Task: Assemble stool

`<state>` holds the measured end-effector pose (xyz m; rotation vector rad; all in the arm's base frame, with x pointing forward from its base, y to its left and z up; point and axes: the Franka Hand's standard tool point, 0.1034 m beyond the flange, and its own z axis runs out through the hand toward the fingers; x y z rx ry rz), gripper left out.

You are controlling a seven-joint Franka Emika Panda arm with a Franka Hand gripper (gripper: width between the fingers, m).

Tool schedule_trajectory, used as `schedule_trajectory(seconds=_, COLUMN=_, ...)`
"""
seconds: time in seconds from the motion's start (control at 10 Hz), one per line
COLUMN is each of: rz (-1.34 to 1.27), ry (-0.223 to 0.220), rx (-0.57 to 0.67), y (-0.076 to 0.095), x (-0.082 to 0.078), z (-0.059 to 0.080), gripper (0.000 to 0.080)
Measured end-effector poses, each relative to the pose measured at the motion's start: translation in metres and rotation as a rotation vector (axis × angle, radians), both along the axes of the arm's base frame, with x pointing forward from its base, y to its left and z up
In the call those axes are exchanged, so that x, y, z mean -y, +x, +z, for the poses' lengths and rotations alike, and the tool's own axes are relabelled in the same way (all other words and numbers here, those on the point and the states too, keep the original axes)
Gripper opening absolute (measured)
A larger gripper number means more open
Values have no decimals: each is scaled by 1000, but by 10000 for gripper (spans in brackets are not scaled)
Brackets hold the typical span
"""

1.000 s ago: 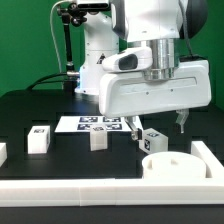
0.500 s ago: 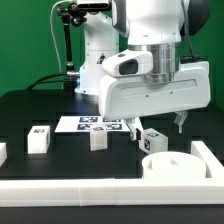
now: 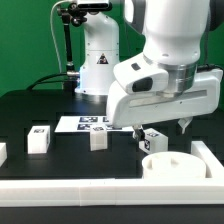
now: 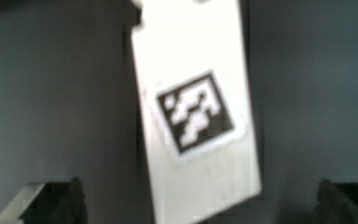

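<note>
The round white seat [image 3: 170,165] lies at the front on the exterior view's right. Three white leg blocks with tags stand on the black table: one [image 3: 38,138] on the left, one [image 3: 99,138] in the middle, one [image 3: 151,140] just behind the seat. My gripper [image 3: 160,127] hangs open above this last block, with a finger on each side of it and not touching it. In the wrist view the block [image 4: 197,115] is a long white face with a tag, lying between my open gripper's [image 4: 202,205] dark fingers [image 4: 55,202].
The marker board [image 3: 88,123] lies flat behind the middle block. A white raised border [image 3: 100,190] runs along the table's front and up the right side [image 3: 207,152]. The robot's base [image 3: 98,60] and a black stand [image 3: 66,45] are at the back.
The arm and hand have swung toward the exterior view's right and tilted. The fingers have moved slightly right and stay open over the same block. The parts have not moved.
</note>
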<state>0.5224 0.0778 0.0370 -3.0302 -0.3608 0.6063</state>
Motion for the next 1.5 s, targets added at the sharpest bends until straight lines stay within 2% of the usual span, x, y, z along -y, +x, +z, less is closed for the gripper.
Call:
schedule_trajectory(seconds=0.1, rz=2, ry=-4, rx=-48, y=2, x=-1, z=-1, gripper=649)
schedule_trajectory(seconds=0.3, rz=-8, ry=-23, rx=-8, y=2, x=-2, z=-8, gripper=649)
schedule_trajectory(seconds=0.4, rz=8, ry=-43, rx=-6, y=0, x=-4, z=-7, gripper=649)
schedule_trajectory(seconds=0.8, rz=13, ry=-46, rx=-53, y=-6, x=-6, z=-7, gripper=649)
schedule_trajectory(seconds=1.0, rz=18, ry=-69, rx=-192, y=-14, x=-5, z=-8, gripper=649)
schedule_trajectory(seconds=1.1, rz=18, ry=-79, rx=-246, y=-12, x=-3, z=-10, gripper=649)
schedule_trajectory(seconds=1.2, rz=18, ry=-96, rx=-351, y=-16, x=1, z=-9, gripper=649)
schedule_trajectory(seconds=1.4, rz=20, ry=-111, rx=-480, y=-15, x=2, z=-10, gripper=649)
schedule_trajectory(seconds=1.5, rz=20, ry=-113, rx=-505, y=-13, x=2, z=-12, gripper=649)
